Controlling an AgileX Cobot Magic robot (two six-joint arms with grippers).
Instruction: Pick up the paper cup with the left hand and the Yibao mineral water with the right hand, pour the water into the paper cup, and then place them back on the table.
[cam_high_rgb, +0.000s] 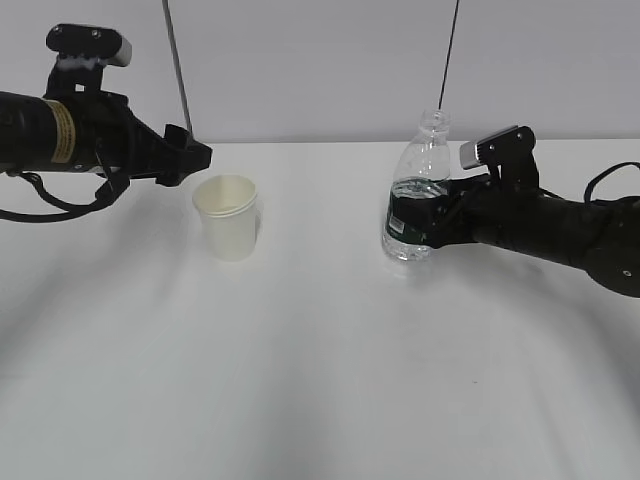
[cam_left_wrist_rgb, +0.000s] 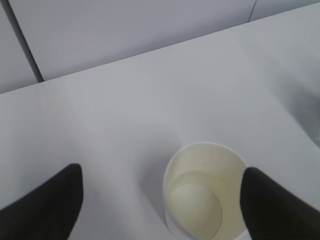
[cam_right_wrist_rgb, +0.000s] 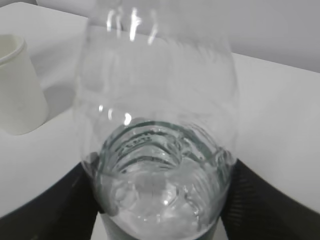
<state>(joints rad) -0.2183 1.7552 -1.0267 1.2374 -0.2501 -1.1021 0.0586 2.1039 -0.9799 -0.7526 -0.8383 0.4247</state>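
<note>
Two arms in frame. Left hand (cam_high_rgb: 195, 155) at upper left, above and just left of the paper cup (cam_high_rgb: 231, 216), jaws spread wide; wrist view shows a finger (cam_left_wrist_rgb: 47, 202) either side of the cup (cam_left_wrist_rgb: 205, 195), right one near its rim, not gripping. Cup upright on the table (cam_high_rgb: 320, 380), left of centre. Right hand (cam_high_rgb: 440, 215) clamped on the Yibao mineral water (cam_high_rgb: 418, 190) at its label, right of centre, bottle upright, part full, capless.

Paper cup (cam_high_rgb: 231, 217): upright, left of centre on table (cam_high_rgb: 320, 380)
Left hand (cam_high_rgb: 190, 155): above, just left of cup, apart
Yibao mineral water (cam_high_rgb: 418, 195): upright, uncapped, right of centre
Right hand (cam_high_rgb: 440, 215): clamped around the bottle's label
</note>
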